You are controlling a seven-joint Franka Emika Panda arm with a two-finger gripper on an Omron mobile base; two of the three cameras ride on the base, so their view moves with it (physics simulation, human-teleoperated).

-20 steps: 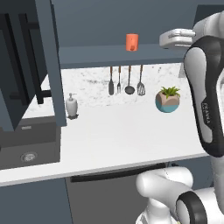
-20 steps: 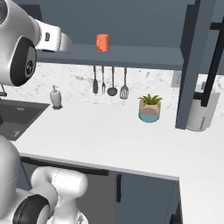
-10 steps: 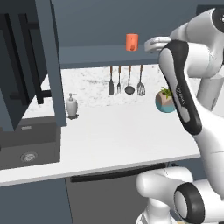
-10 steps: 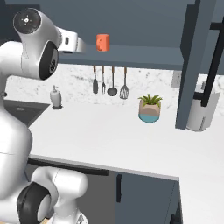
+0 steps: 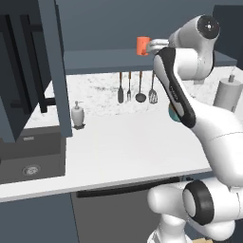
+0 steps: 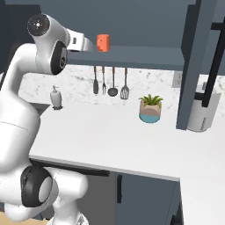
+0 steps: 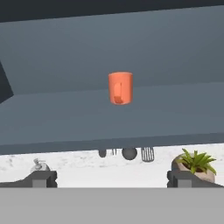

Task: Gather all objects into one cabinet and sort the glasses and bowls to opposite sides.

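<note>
Spanning the kitchen below, the white surface [image 6: 132, 140] carries a potted plant [image 6: 150, 108] and a soap dispenser [image 5: 77, 114]. Above it, inside the open cabinet [image 5: 52, 71], the orange cup [image 7: 120, 87] stands upright on the shelf [image 7: 109, 118]. Facing it, apart, the tool [image 7: 111, 178] has its fingers spread wide, empty.

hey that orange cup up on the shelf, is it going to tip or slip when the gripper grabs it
The orange cup looks rigid and small, so probably light. It stands upright on the shelf and is taller than wide, so a nudge might tip it. Its plain, smooth-looking side could slip; the open fingers should close squarely.
</note>
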